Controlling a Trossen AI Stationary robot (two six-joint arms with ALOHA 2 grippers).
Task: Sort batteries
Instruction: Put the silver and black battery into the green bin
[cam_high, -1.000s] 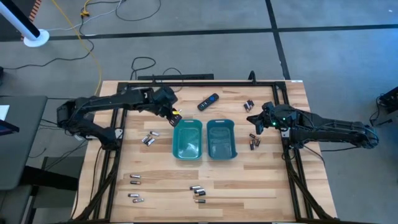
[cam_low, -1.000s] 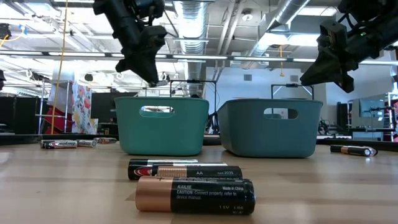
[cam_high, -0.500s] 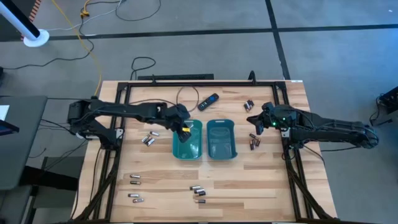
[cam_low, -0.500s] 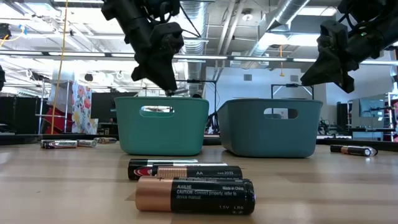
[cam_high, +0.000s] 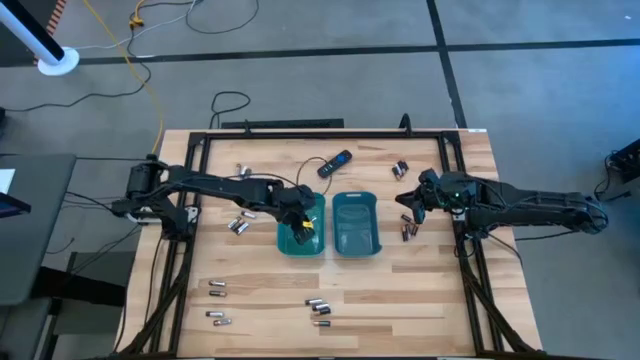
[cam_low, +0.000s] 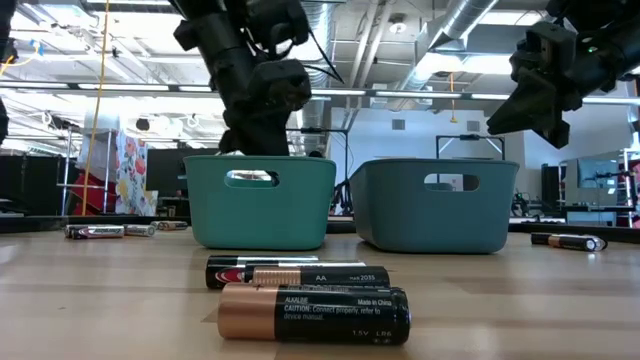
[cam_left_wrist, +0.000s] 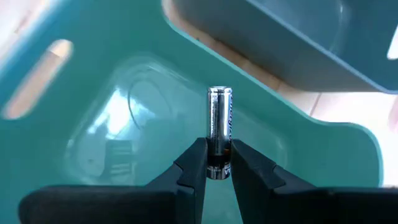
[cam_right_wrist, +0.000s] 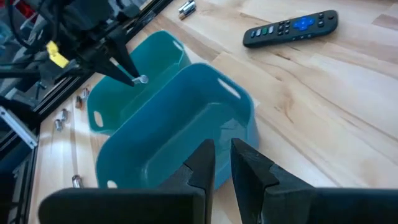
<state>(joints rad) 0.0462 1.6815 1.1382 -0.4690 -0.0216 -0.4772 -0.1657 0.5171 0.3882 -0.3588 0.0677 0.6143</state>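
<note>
The left gripper (cam_left_wrist: 217, 163), a dark two-finger pincer, is clamped on one small silvery-grey cylindrical battery (cam_left_wrist: 219, 127), holding it by one end so it sticks out past the fingertips. It hangs over the inside of the green-teal plastic tray (cam_high: 301, 225), the left of two trays side by side at the table's middle; the battery is above the tray's floor, not yet lying in it. The blue-teal plastic tray (cam_high: 355, 224) stands just beside it, on the right.

A second ago this gripper was beside the tray's far left corner, outside its rim. Half a second ago it had reached the rim. Now it is over the tray's middle, and in the low view it sits lower, close behind the tray's top edge. I judge the carry is finished and the release comes next.

The right gripper (cam_high: 412, 203) waits over the wooden table (cam_high: 440, 290), near a few loose batteries (cam_high: 407, 232) to the right of the trays. It has barely moved, and its fingers stand close together with a narrow gap and nothing between them.

Many batteries are still scattered: a group left of the trays (cam_high: 239, 223), more along the near edge (cam_high: 318, 307). Sorting looks far from done. A black remote with a blue button (cam_high: 335, 163) lies beyond the trays.
</note>
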